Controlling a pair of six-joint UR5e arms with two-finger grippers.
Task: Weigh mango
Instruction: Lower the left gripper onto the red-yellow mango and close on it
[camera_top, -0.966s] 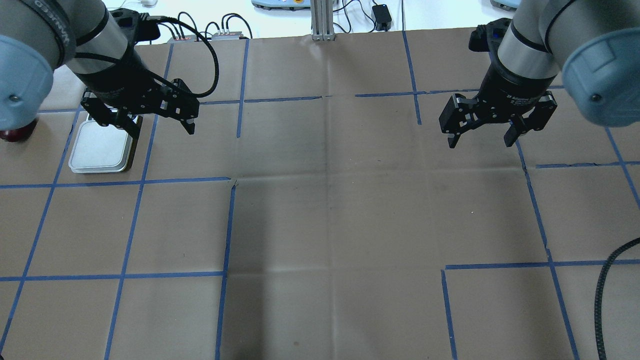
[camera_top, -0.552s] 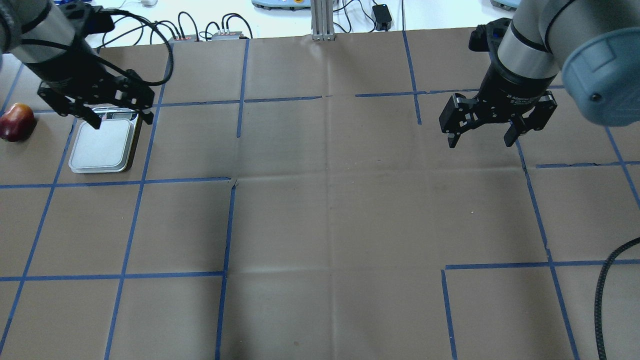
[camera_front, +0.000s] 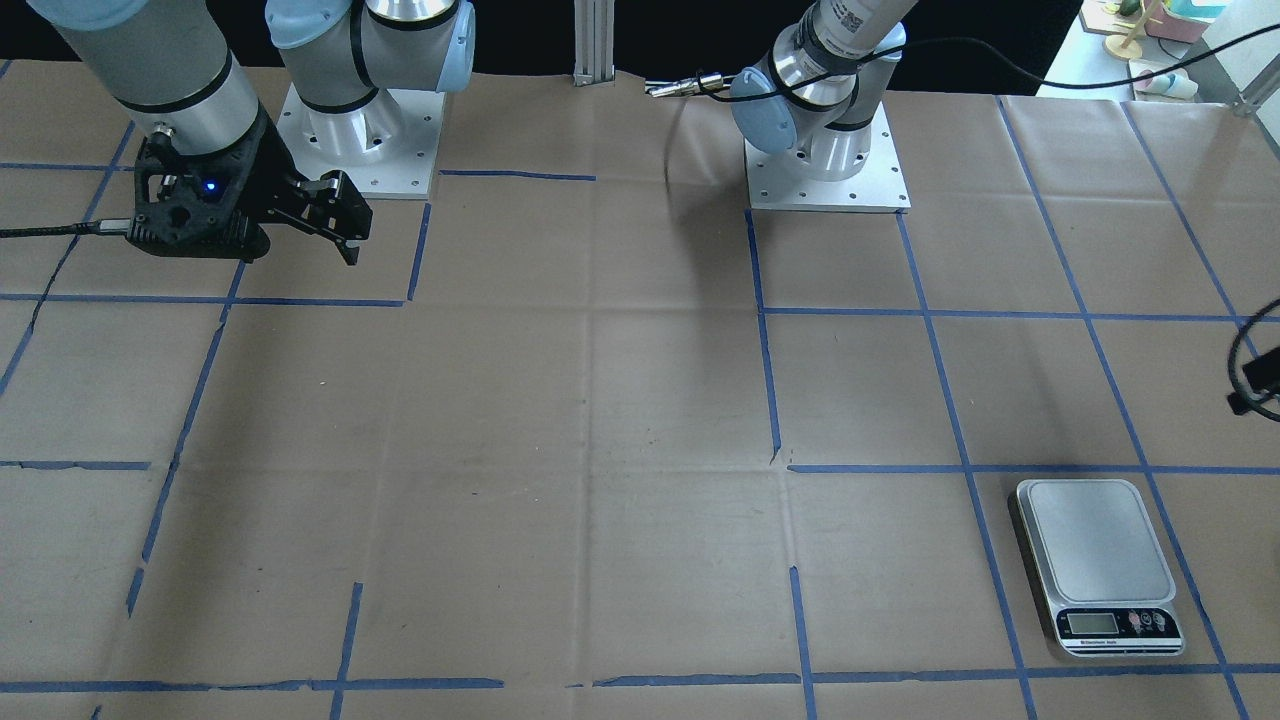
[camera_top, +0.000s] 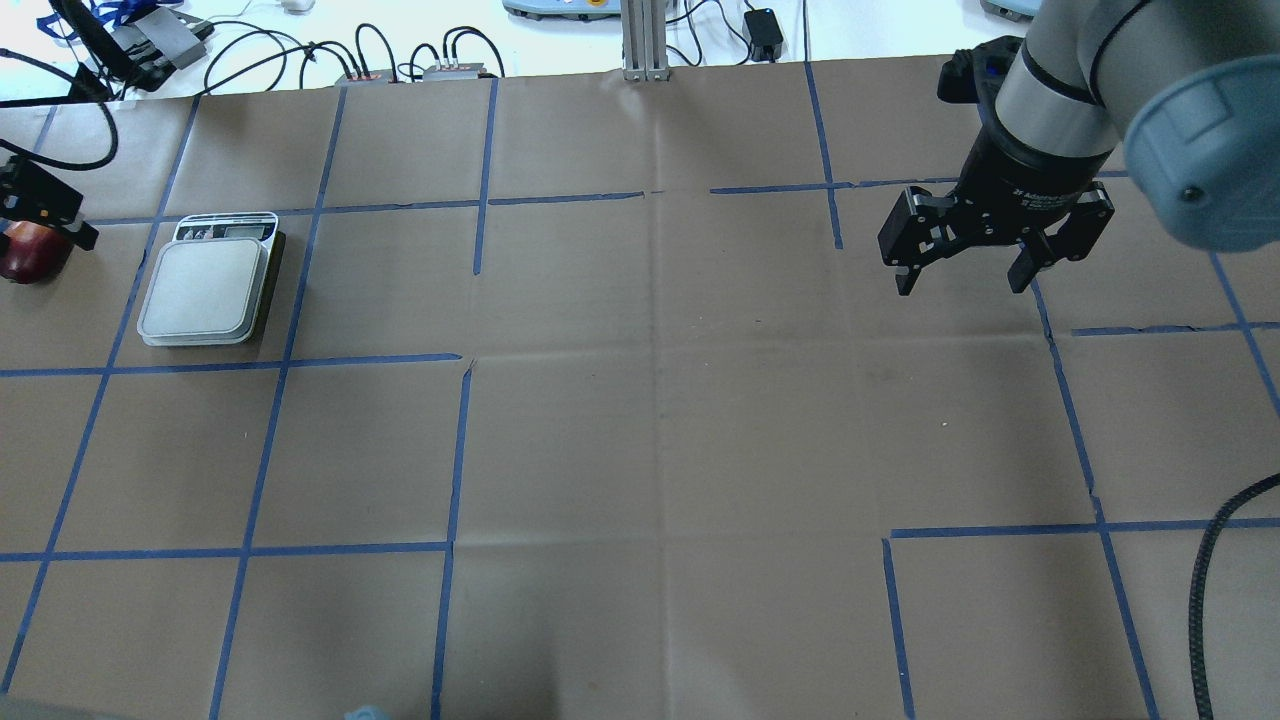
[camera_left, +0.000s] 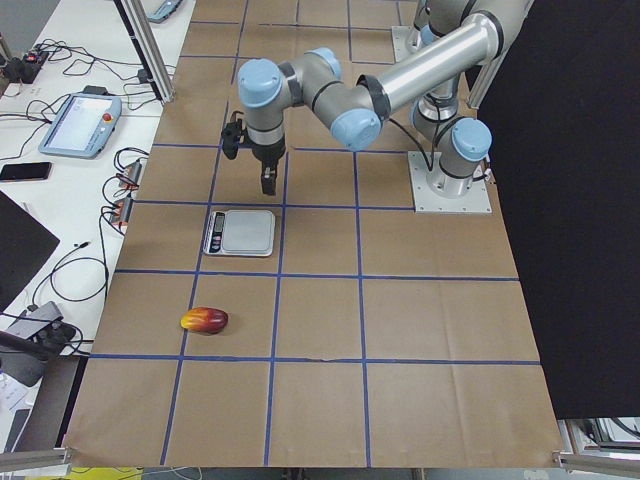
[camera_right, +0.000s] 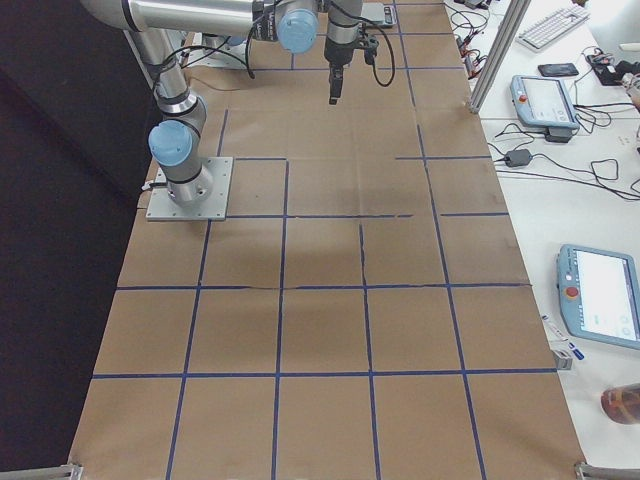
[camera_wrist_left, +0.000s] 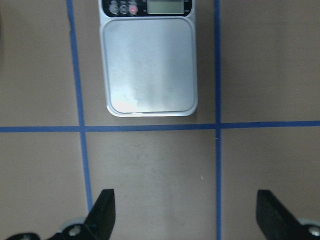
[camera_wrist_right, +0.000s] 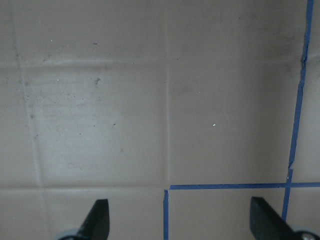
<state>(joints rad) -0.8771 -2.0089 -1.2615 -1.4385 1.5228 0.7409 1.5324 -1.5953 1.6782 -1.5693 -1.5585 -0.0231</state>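
Mango (camera_left: 204, 320) sits on brown paper (camera_top: 650, 450) near the scale (camera_top: 205, 290), apart from it; left gripper (camera_wrist_left: 186, 219) and right gripper (camera_top: 962, 282) both spread wide.

Brown tbl (camera_top: 640, 430): scale (camera_top: 205, 290), mango (camera_left: 204, 320) nearby, not touching.

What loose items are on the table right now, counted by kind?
Mango: 1
Scale: 1
Total: 2
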